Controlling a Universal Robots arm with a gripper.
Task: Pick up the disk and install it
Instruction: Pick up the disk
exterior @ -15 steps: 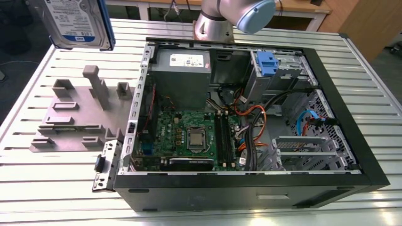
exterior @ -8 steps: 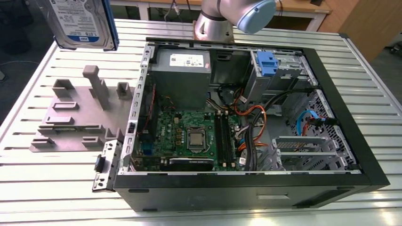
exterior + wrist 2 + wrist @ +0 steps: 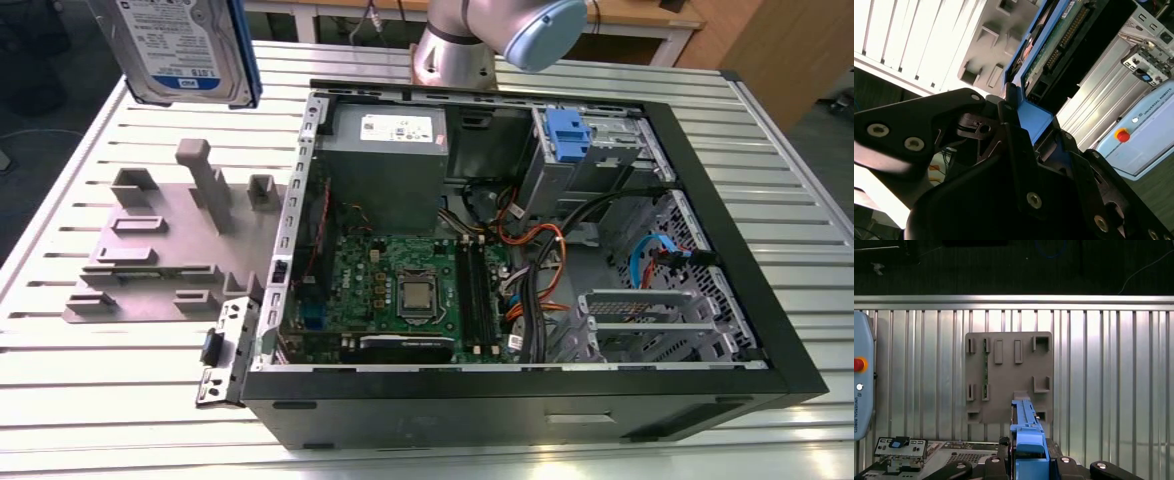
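**disk held in the air above the stand, computer case lying open**

the computer case [image 3: 507, 410] lies on its side on the slatted metal table [image 3: 80, 400] with its open side up. inside it are a green circuit board [image 3: 400, 290] on the floor, a grey power box [image 3: 387, 150] at the far end, and a tangle of cables [image 3: 534, 240] towards the exterior view's right. a small blue clip [image 3: 567, 135] sits in the metal bay at the far corner.

the disk [image 3: 187, 45] hangs clear of the table at the exterior view's upper left, above the grey stand [image 3: 160, 240] and outside the case. it stands nearly upright with its long axis running up and down. its labelled face is towards the exterior camera, and the blue band of the label is at the low end.

in both wrist views the gripper [image 3: 1028, 460] has its jaws pinching the blue framed end of the disk. in the second wrist view the disk's green underside [image 3: 1054, 45] shows.
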